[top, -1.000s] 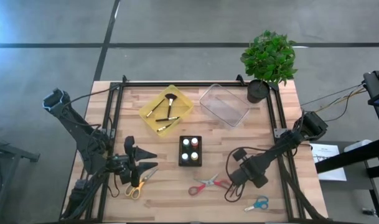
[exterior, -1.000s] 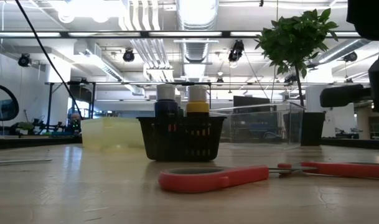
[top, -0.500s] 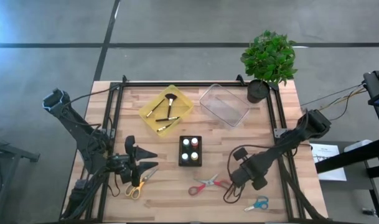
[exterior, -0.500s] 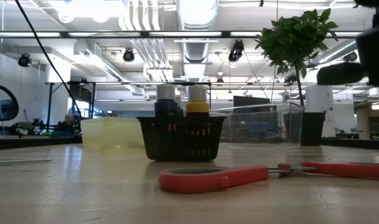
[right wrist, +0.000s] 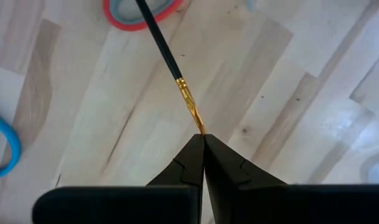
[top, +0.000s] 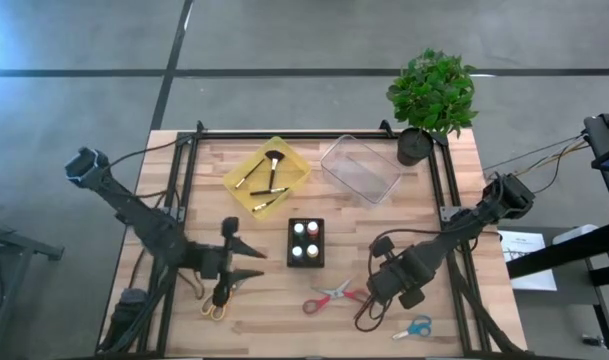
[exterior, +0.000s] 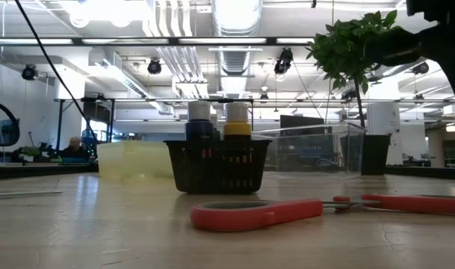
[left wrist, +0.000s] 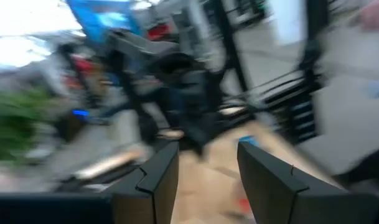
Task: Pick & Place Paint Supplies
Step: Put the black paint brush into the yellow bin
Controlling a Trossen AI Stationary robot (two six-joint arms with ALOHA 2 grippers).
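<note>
Paint supplies sit sorted on the wooden surface point(top: 454, 170): brushes in the yellow tray point(top: 296, 165) near its far edge, bottles in the black basket point(top: 289, 243) mid-surface, while the right claw point(right wrist: 203, 140) pinches a thin dark-handled brush point(right wrist: 167, 62) near the front edge for carrying, and the left claw point(top: 246, 265) gapes empty above yellow-handled scissors point(top: 216, 308).

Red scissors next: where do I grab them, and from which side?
Probably at the narrow neck of the red scissors, where handles meet blades, coming straight down from above. They lie flat on the table, so a side approach gets nothing under them, and the loops are wider.
</note>
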